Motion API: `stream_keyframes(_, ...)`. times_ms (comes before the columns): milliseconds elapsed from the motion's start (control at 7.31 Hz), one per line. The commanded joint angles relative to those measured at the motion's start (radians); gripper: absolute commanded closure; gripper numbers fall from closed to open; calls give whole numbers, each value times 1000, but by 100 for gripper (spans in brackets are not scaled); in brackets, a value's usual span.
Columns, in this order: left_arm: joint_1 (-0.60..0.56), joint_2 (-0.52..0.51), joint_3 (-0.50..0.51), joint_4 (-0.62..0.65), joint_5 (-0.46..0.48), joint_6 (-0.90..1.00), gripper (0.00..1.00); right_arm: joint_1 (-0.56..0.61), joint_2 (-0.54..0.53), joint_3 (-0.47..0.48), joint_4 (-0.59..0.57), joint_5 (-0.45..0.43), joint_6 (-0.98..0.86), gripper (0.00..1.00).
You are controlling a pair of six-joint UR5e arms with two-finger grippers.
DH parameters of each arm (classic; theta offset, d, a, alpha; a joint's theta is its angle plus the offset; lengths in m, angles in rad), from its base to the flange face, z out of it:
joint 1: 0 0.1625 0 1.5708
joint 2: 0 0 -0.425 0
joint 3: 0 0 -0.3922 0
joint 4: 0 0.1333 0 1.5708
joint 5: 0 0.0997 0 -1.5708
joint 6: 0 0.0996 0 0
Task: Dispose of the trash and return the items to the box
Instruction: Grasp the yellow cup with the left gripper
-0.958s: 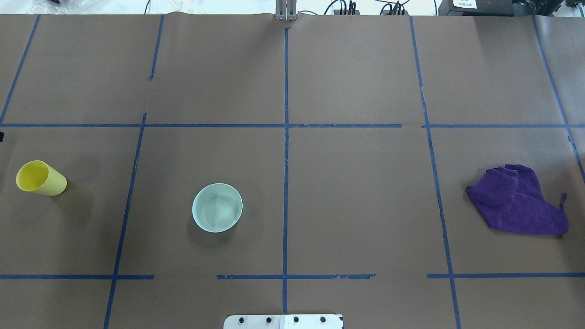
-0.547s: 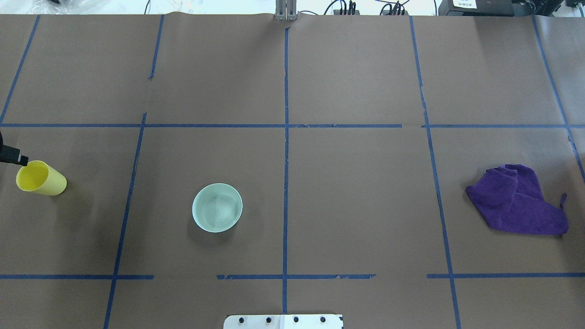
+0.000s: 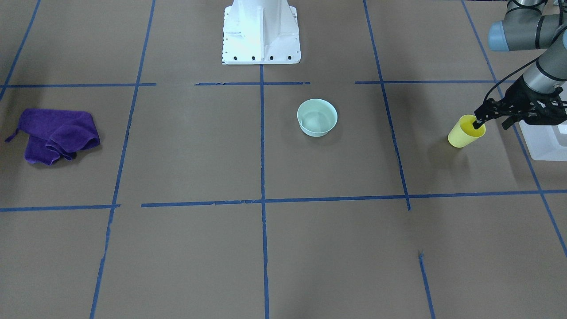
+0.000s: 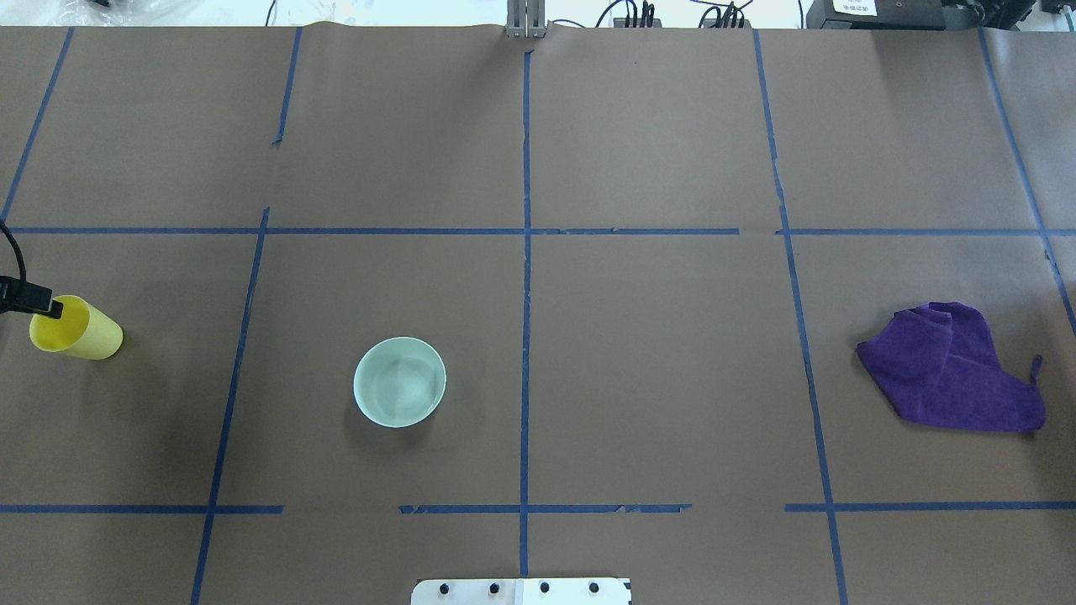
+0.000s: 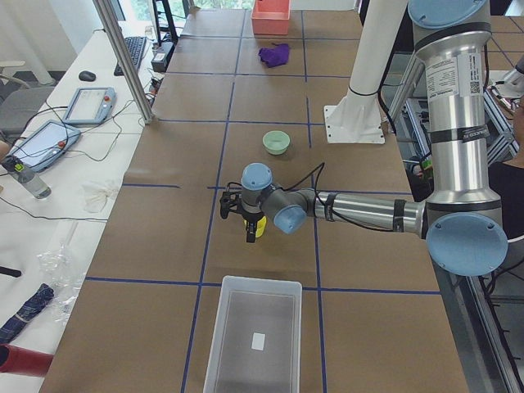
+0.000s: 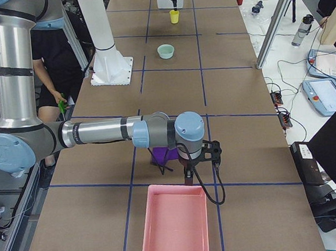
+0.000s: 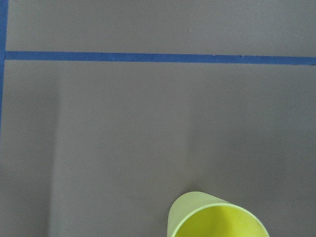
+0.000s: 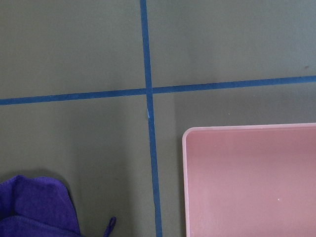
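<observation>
The yellow cup (image 3: 463,134) stands upright on the table's left side, and also shows in the overhead view (image 4: 84,334) and the left wrist view (image 7: 217,221). My left gripper (image 3: 491,125) is open at the cup. One finger (image 4: 44,305) reaches over the rim into its mouth, the other stays outside on the bin's side. The mint-green bowl (image 4: 399,382) sits upright and empty near the middle. The translucent box (image 5: 254,336) stands beyond the cup at the table's left end. My right gripper (image 6: 200,165) hovers by the purple cloth; I cannot tell if it is open or shut.
A crumpled purple cloth (image 4: 954,370) lies on the right side. A pink tray (image 6: 173,230) stands at the table's right end, just past the cloth. The robot's white base (image 3: 261,31) is at the near middle edge.
My left gripper's finger has come in from the overhead view's left edge and moved to the cup's rim. The cup, bowl and cloth have not moved.
</observation>
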Motion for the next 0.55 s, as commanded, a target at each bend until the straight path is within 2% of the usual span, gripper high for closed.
stream_keyframes(0, 26, -3, 49, -52, 1, 0, 3, 0, 1, 9, 1, 7, 0, 0)
stream_keyframes(137, 32, -3, 52, -67, 1, 0, 3, 0, 1, 8, -1, 7, 2, 0)
stream_keyframes(274, 32, -1, 52, -69, -1, -6, 26, 0, 1, 8, -1, 7, 2, 0)
stream_keyframes(411, 32, -4, 52, -68, -1, -6, 64, 0, 1, 8, -1, 7, 2, 0)
